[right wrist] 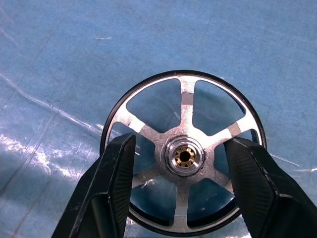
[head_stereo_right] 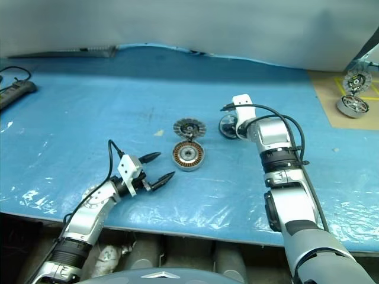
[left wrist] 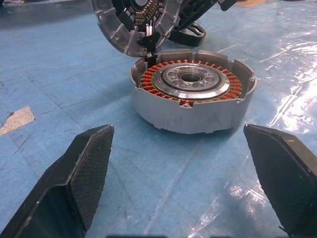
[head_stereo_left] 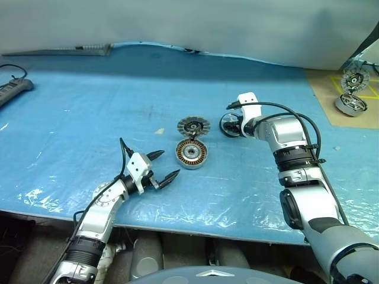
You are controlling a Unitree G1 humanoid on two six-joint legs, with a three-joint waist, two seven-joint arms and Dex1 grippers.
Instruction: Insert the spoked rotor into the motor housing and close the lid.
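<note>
Blue table: R hand (right wrist: pixel 181 163) angled down, fingers straddling spoked rotor (right wrist: pixel 184 111), grip unclear; L hand (head_stereo_left: pixel 164 165) level, open.

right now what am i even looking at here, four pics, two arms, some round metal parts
It is a two-armed humanoid robot at a blue-covered table. The two wide pictures come from its head, looking down over its arms. The two close pictures come from cameras on its wrists.

The left gripper is open and empty, pointing at the motor housing, a grey cup with copper windings. Its lid stands open at the far edge.

The right gripper straddles the spoked rotor, which lies on the table; whether it is gripped yet is unclear.

A duplicate motor sits far right.
</note>
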